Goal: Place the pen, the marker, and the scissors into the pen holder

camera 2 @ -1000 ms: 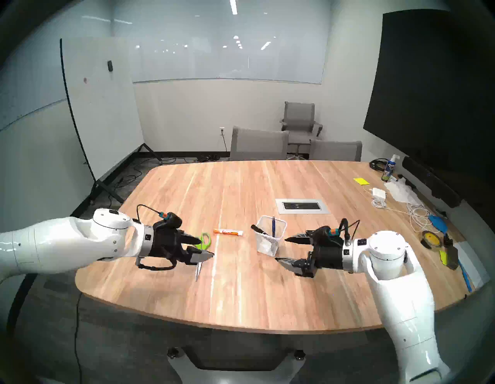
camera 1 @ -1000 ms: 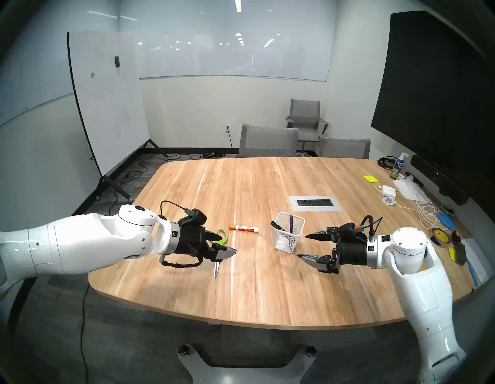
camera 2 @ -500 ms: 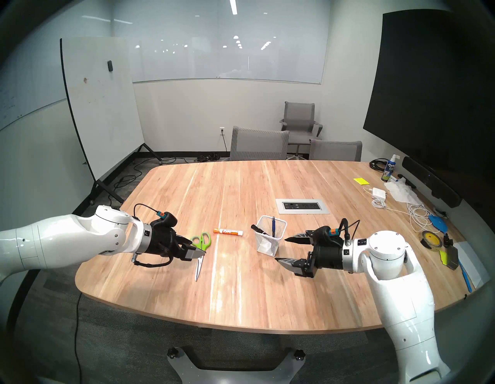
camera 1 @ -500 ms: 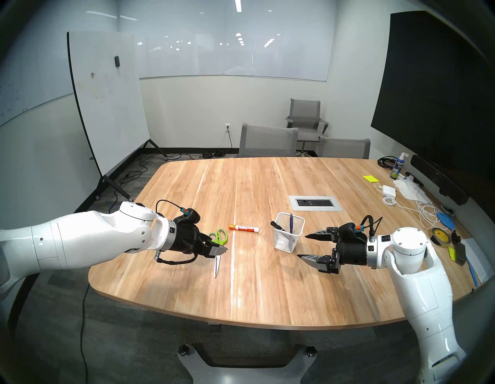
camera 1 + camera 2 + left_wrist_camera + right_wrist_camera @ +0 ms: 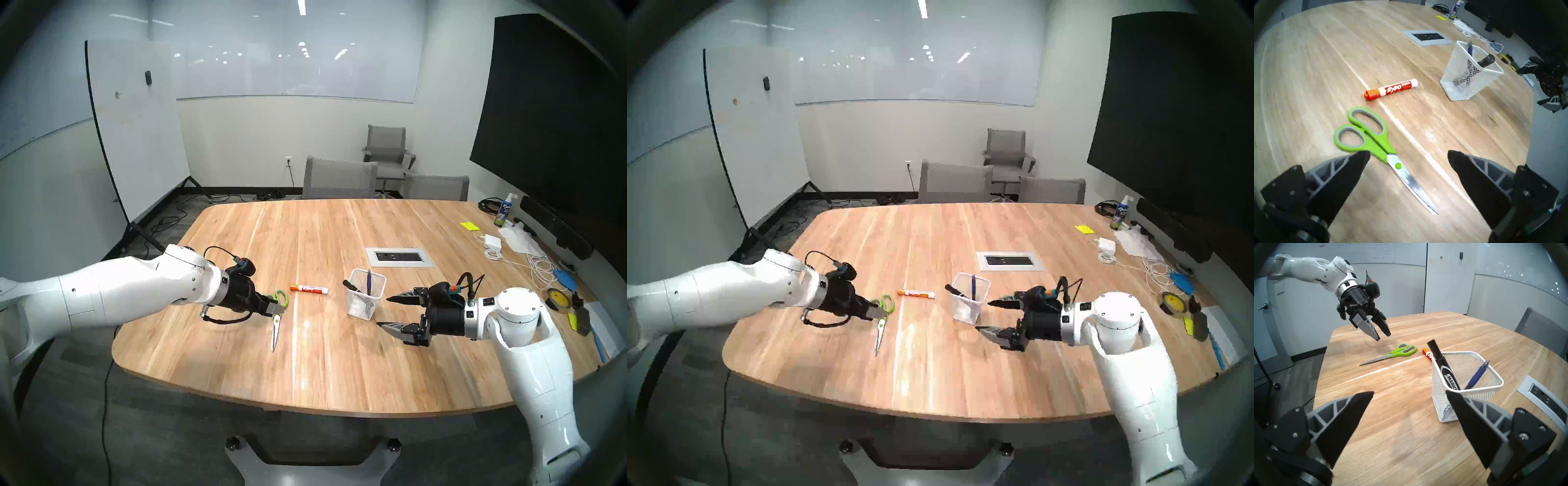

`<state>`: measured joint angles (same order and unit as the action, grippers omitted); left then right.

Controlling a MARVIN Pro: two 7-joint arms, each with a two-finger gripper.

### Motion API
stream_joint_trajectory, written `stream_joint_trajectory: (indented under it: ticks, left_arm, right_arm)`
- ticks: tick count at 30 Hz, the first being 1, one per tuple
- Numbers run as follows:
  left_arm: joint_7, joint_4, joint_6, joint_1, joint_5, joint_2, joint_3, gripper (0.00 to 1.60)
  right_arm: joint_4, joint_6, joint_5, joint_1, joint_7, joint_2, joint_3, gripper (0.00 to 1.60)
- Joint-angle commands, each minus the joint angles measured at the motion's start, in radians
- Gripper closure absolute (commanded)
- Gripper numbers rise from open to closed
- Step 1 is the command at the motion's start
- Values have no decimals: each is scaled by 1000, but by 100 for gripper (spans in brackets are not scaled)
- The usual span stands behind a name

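Pen holder (image 5: 1474, 354) holds pen (image 5: 1478, 374); black marker (image 5: 1442, 365).

My fingers (image 5: 1349, 171) are black with grey ribs. The scissors (image 5: 1373, 140) have lime-green handles lined grey — steel blades. One marker (image 5: 1391, 89) is orange and white, another (image 5: 1442, 365) black with white lettering. The pen (image 5: 1478, 375) is blue — the holder (image 5: 1464, 84) white mesh on a streaky tan wood table (image 5: 1313, 67).

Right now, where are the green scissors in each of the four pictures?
Head left: scissors, left of centre, under the left gripper.
Head right: scissors, left of centre.
Left wrist: scissors, middle, low.
Right wrist: scissors, above centre.
Shared landmark: the orange marker lies beside their handles.
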<state>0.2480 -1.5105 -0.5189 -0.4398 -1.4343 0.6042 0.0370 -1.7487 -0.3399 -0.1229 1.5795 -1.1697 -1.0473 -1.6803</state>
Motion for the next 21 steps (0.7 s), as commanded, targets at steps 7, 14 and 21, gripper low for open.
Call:
stream_joint_trajectory:
  ticks: [7,14,21]
  left_arm:
    - [18,128,-47,35,-3,167,8,0]
    - [40,161,-58,30,1,177,2,0]
    - [39,146,-69,28,-1,153,0,0]
  right_arm:
    - [-15,-1,-4,-10,-1,-1,-3,0]
    - [-16,-2,-3,-10,-1,-1,-3,0]
    - [-16,-3,-3,-10,-1,-1,-3,0]
